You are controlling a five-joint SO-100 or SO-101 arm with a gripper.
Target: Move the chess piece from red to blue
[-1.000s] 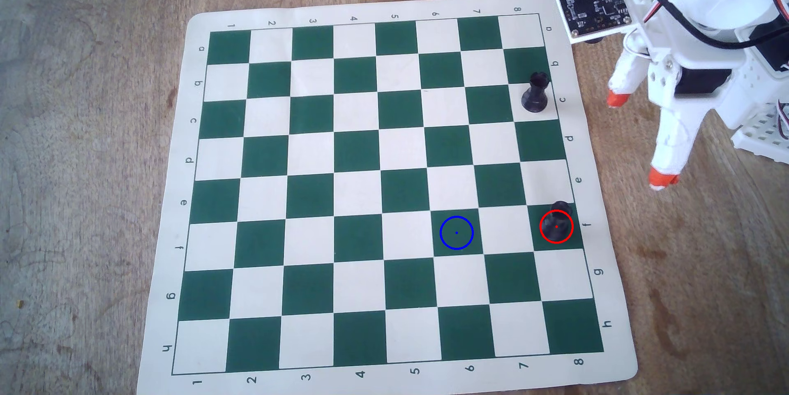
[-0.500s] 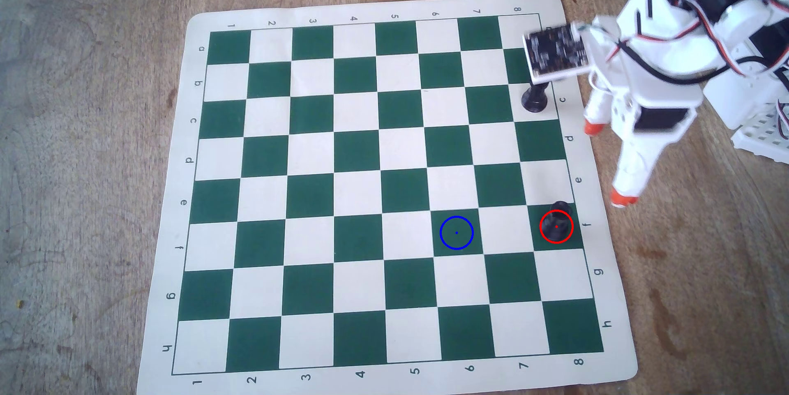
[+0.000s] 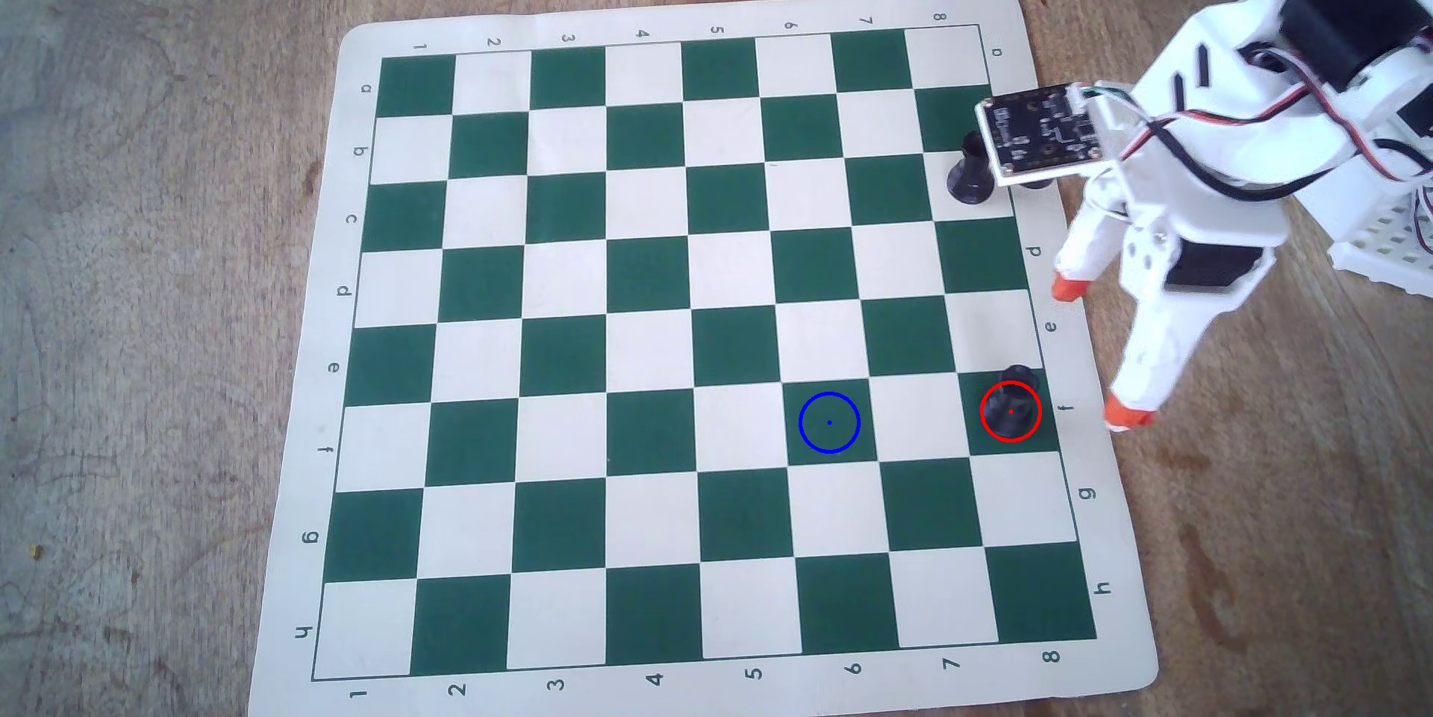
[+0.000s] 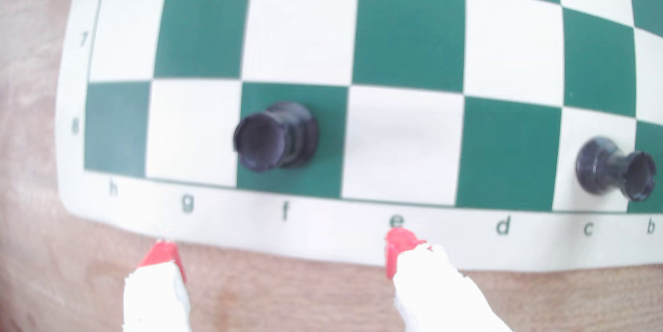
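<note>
1. I am holding my claw (image 3: 1097,353) spread wide and empty, at the right edge of the chessboard (image 3: 326,407) in the overhead view.
2. My orange fingertips (image 3: 1126,415) are hanging over the board's cream border and the wooden table (image 3: 155,298), apart from every piece.
3. In the wrist view my claw (image 4: 281,251) is showing as two red-tipped white fingers at the bottom edge, one by the letter g and the other under the letter e.
4. The chess piece (image 3: 1012,395) is standing upright on the dark green square of row f, column 8, and the red ring (image 3: 1010,412) is circling its base.
5. In the wrist view the chess piece (image 4: 276,136) is sitting just ahead of the gap between my fingers, and nothing is touching it.
6. The blue ring (image 3: 829,422) is lying on the green square of row f, column 6, with one cream square between it and the red ring.
7. The other black piece (image 3: 969,178) is standing on the cream square of row c, column 8, and my camera board (image 3: 1039,132) is partly covering its top in the overhead view.
8. In the wrist view the other black piece (image 4: 615,170) is sitting far to the right, well apart from my fingers.
</note>
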